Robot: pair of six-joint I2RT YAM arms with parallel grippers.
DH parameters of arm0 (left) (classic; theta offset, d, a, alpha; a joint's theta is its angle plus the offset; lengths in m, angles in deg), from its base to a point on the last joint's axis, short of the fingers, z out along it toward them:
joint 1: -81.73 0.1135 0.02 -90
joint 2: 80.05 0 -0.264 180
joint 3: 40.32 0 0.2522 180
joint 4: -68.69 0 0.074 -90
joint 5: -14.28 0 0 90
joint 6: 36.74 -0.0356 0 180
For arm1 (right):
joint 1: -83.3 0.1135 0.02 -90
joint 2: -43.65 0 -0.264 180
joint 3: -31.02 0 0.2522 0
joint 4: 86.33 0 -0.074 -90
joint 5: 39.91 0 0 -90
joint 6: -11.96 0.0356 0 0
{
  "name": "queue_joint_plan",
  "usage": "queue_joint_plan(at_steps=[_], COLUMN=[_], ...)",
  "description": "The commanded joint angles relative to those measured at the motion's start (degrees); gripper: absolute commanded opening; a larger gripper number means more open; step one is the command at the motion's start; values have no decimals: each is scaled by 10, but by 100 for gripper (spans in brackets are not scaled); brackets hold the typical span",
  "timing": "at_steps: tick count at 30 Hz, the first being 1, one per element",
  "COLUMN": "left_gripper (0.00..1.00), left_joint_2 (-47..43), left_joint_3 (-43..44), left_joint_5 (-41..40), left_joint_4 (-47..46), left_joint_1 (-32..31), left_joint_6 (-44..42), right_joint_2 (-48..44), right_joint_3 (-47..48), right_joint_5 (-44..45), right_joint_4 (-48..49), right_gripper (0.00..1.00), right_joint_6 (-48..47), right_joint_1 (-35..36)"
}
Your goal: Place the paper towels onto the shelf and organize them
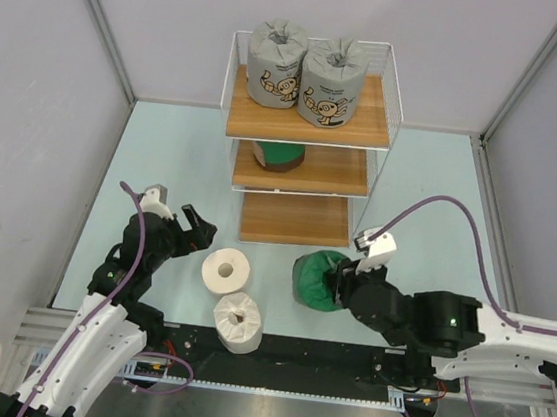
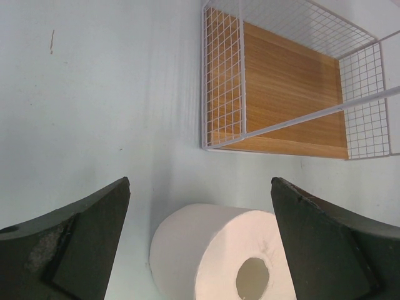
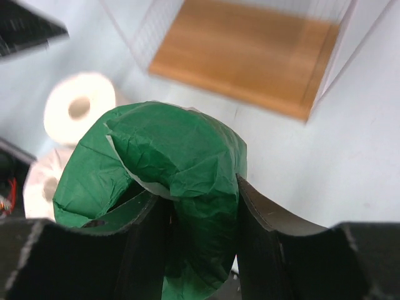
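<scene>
The shelf (image 1: 307, 131) stands at the back centre. Two grey cartoon-print rolls (image 1: 276, 65) (image 1: 332, 83) sit on its top board and one dark green roll (image 1: 277, 154) on the middle board. My right gripper (image 1: 339, 279) is shut on the second dark green roll (image 3: 175, 181), pinching its wall with one finger in the centre hole. Two white rolls (image 1: 226, 271) (image 1: 237, 323) lie on the table. My left gripper (image 1: 196, 229) is open, its fingers near the farther white roll (image 2: 219, 256) without touching it.
The shelf's bottom board (image 1: 296, 218) is bare; it shows in the left wrist view (image 2: 287, 94) and the right wrist view (image 3: 244, 50). A grey rail (image 1: 272, 354) runs along the table's near edge. Grey walls close in both sides.
</scene>
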Motion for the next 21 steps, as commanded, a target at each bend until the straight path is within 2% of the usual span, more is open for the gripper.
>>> queue_joint_plan(at_steps=[1, 5, 9, 15, 21], left_gripper=[100, 100, 100, 100, 100], left_joint_2=[-6, -6, -9, -9, -13], left_joint_3=[10, 11, 11, 16, 13], left_joint_5=[-1, -3, -6, -5, -7], left_joint_4=[-6, -6, -2, 2, 3], left_joint_1=[-3, -3, -3, -3, -3], left_joint_6=[-1, -1, 0, 0, 3], right_joint_2=[-20, -30, -29, 10, 27], right_joint_3=[72, 96, 96, 105, 116], right_joint_5=[85, 96, 56, -51, -113], right_joint_4=[63, 183, 275, 337, 366], right_gripper=[42, 40, 35, 34, 33], right_joint_6=[-127, -272, -324, -335, -332], right_joint_1=[-29, -73, -153, -261, -303])
